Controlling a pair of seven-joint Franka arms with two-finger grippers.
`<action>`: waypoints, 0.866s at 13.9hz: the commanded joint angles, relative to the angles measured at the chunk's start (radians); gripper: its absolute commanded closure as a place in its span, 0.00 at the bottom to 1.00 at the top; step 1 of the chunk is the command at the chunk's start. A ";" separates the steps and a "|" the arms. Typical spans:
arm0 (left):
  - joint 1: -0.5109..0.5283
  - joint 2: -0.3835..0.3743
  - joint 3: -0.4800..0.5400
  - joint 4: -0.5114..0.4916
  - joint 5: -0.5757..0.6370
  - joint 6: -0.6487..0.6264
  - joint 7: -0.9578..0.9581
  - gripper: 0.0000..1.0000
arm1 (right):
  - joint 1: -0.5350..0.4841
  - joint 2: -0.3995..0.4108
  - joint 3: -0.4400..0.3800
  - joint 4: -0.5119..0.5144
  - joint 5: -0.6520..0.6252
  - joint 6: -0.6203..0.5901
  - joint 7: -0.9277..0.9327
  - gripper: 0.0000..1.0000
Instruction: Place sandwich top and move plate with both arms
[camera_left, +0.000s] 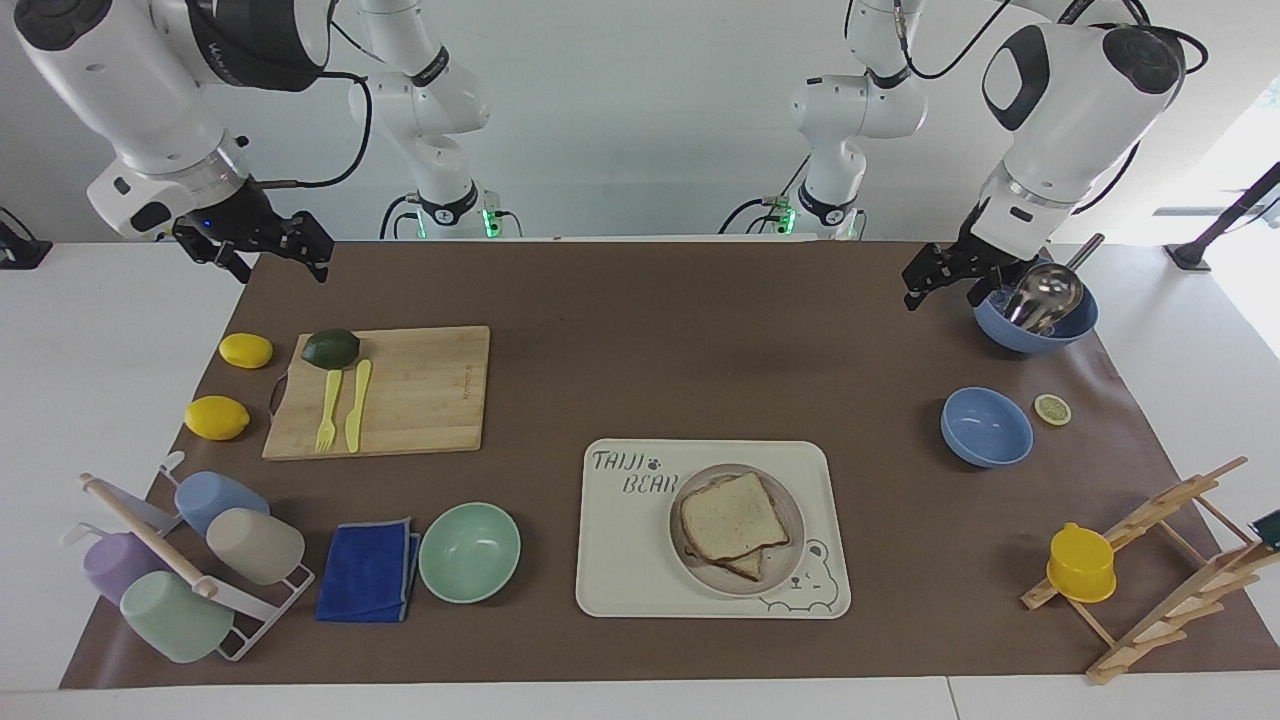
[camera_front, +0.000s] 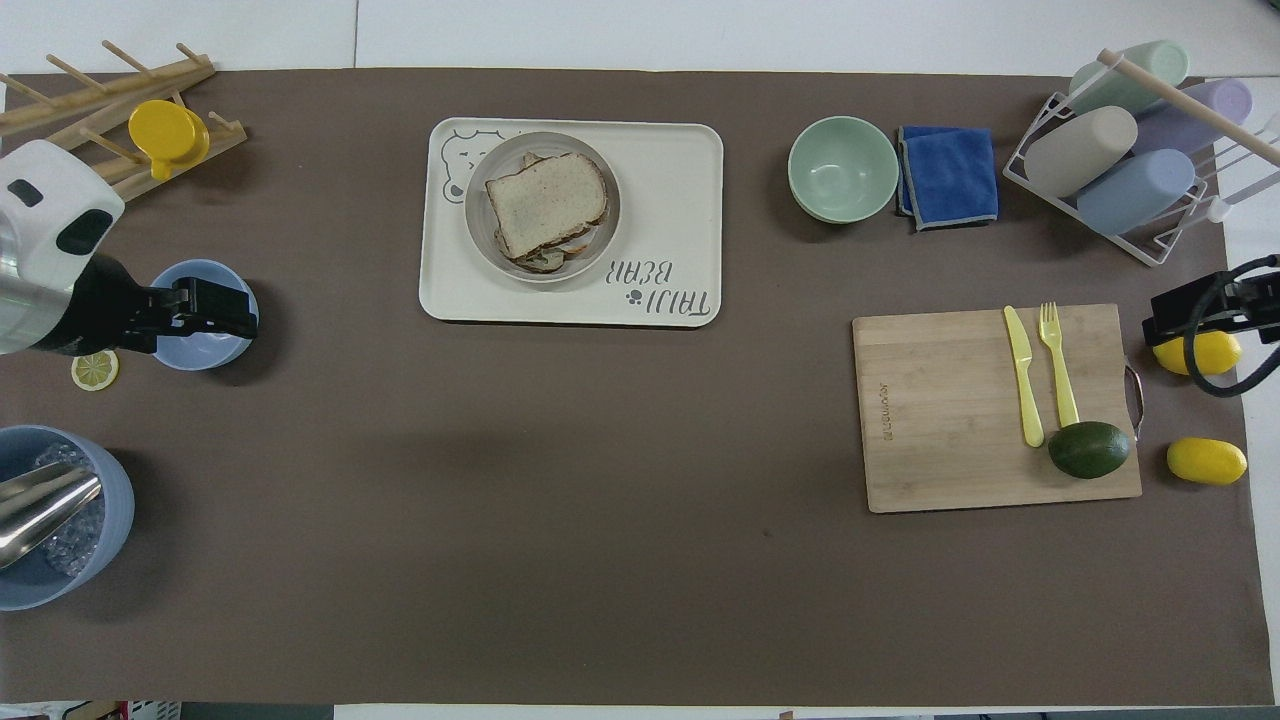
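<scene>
The sandwich top (camera_left: 733, 517) is a tan bread slice with a brown crust. It lies on the stacked sandwich on the round grey-beige plate (camera_left: 793, 503), which sits on the bear-printed tray (camera_left: 625, 560). The bread (camera_front: 548, 200) and the plate (camera_front: 608, 232) also show in the overhead view. My left gripper (camera_left: 940, 285) is open and empty, raised over the mat at the left arm's end; in the overhead view, the left gripper (camera_front: 235, 312) covers the small blue bowl. My right gripper (camera_left: 268, 250) is open and empty, waiting above the mat's corner near a lemon (camera_left: 246, 350).
A blue bowl (camera_left: 987, 427) and a lemon slice (camera_left: 1052, 409) lie at the left arm's end, with a bowl holding a metal scoop (camera_left: 1040, 295) and a wooden rack with a yellow cup (camera_left: 1081, 562). A mint bowl (camera_left: 469, 551), blue cloth (camera_left: 368, 570), cup rack (camera_left: 180, 560) and cutting board (camera_left: 400, 390) lie toward the right arm's end.
</scene>
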 joint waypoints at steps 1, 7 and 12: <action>0.072 -0.019 -0.065 -0.002 0.021 0.025 0.047 0.00 | -0.008 -0.021 0.005 -0.024 0.010 0.007 0.002 0.00; 0.076 0.044 -0.088 0.178 0.142 -0.177 0.058 0.00 | -0.008 -0.023 0.005 -0.024 0.010 0.007 0.002 0.00; 0.099 0.043 -0.095 0.173 0.085 -0.190 0.058 0.00 | -0.008 -0.021 0.005 -0.024 0.010 0.007 0.002 0.00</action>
